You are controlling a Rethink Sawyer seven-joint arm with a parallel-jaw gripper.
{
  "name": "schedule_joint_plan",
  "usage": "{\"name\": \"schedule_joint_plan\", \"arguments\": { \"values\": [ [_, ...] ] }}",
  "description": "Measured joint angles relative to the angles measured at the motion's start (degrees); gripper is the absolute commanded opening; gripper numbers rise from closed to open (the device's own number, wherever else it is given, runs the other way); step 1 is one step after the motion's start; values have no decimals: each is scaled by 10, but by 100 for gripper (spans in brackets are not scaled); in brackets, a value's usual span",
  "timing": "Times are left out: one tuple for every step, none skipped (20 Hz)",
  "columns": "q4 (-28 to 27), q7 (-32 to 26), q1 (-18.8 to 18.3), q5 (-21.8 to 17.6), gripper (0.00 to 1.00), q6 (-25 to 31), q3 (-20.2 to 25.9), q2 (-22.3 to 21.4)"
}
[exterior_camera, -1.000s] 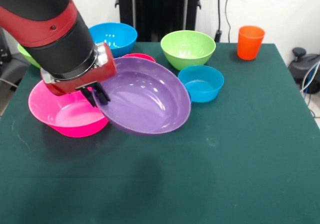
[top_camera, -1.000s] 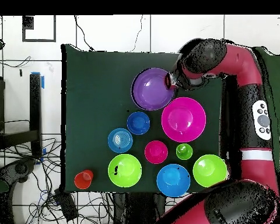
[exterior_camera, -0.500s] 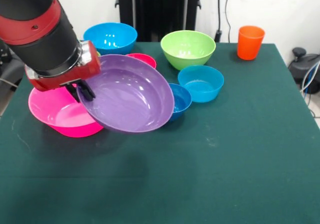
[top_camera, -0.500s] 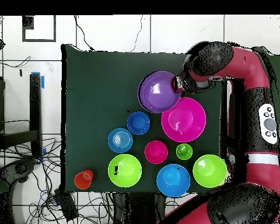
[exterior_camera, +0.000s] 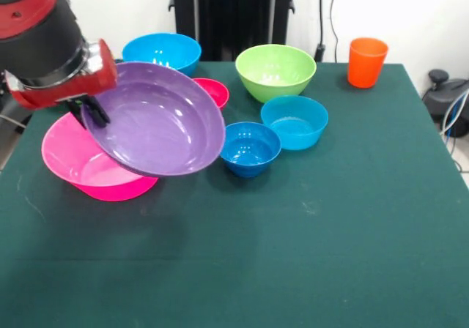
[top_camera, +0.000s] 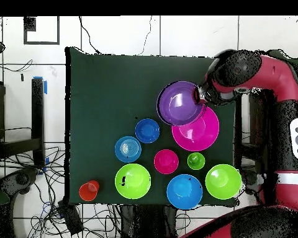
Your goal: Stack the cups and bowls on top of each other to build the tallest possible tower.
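Observation:
My gripper [exterior_camera: 91, 113] [top_camera: 200, 96] is shut on the rim of the wide purple bowl [exterior_camera: 157, 127] [top_camera: 179, 103]. It holds the bowl tilted in the air, partly over the huge pink bowl [exterior_camera: 95, 173] [top_camera: 202, 134]. On the table stand a small blue bowl [exterior_camera: 250, 147] [top_camera: 147, 130], a teal bowl [exterior_camera: 294, 121] [top_camera: 128, 149], a small red bowl [exterior_camera: 214, 91] [top_camera: 166, 161], a large blue bowl [exterior_camera: 161, 51] [top_camera: 184, 191] and two lime-green bowls [exterior_camera: 275, 70] [top_camera: 133, 181] [top_camera: 223, 181]. The orange cup [exterior_camera: 366, 61] [top_camera: 89, 189] stands at a table corner. The lime-green cup [top_camera: 196, 161] sits beside the red bowl.
The dark green table [exterior_camera: 322, 233] [top_camera: 108, 87] has its bare stretch on the side away from the bowls. Cables and a black stand [top_camera: 38, 111] lie off the table's edge.
My gripper has carried the purple bowl sideways, further over the pink bowl. The small blue bowl, hidden before, now shows.

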Motion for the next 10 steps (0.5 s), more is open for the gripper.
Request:
{"name": "schedule_joint_plan", "arguments": {
  "values": [
    [1, 0, -3, 0, 0, 0, -2, -2],
    [2, 0, -6, 0, 0, 0, -4, -3],
    [2, 0, -9, 0, 0, 0, -5, -3],
    [2, 0, -10, 0, 0, 0, -6, -4],
    [2, 0, -16, 0, 0, 0, -8, -4],
    [2, 0, -17, 0, 0, 0, -9, -4],
    [2, 0, -19, 0, 0, 0, -9, -4],
    [2, 0, -21, 0, 0, 0, -10, -4],
    [2, 0, -25, 0, 0, 0, -10, -4],
    [2, 0, -26, 0, 0, 0, -10, -4]
  ]
}}
